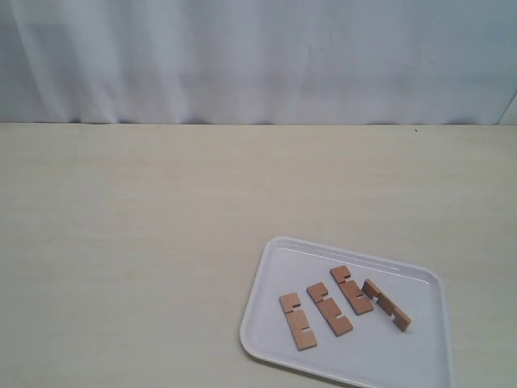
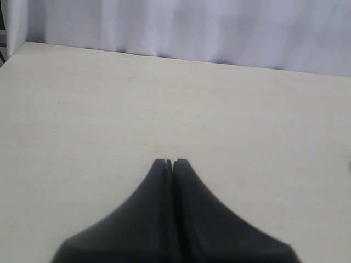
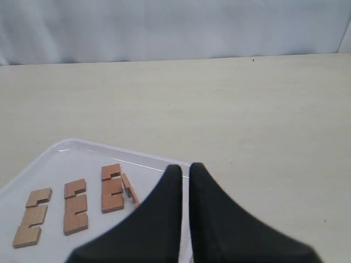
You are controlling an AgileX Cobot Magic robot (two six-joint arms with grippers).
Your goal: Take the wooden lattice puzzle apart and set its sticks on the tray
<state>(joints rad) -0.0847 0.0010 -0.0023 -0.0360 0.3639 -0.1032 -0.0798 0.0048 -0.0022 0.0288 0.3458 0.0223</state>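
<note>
Tray (image 1: 420,347), exterior view: white, with a low rim, on the near right part of the table (image 1: 129,242), set at an angle to the table's edge.
Curtain (image 1: 242,56), exterior view: white cloth hanging behind the table's far edge.
Sticks (image 1: 329,309), exterior view: four reddish-brown notched bars, all inside the tray, roughly parallel in a row, none interlocked.
Fourth stick (image 1: 386,305), exterior view: at the right end of the row. It seems to stand on its edge, while the other three lie flat. It is near its neighbour, but whether they touch cannot be told.
Left gripper (image 2: 169,163), left wrist view: black fingers pressed together at the tips, nothing between them, pale table below and curtain beyond.
Right gripper (image 3: 185,167), right wrist view: black fingers drawn together with only a thin slit between them, gripping nothing. The tips overlap the tray's rim in the picture, and their height above it cannot be told.
Sticks, right wrist view: three lie flat and apart on the tray, in plain sight. The fourth stick, just beside the third, is partly hidden by a finger.
</note>
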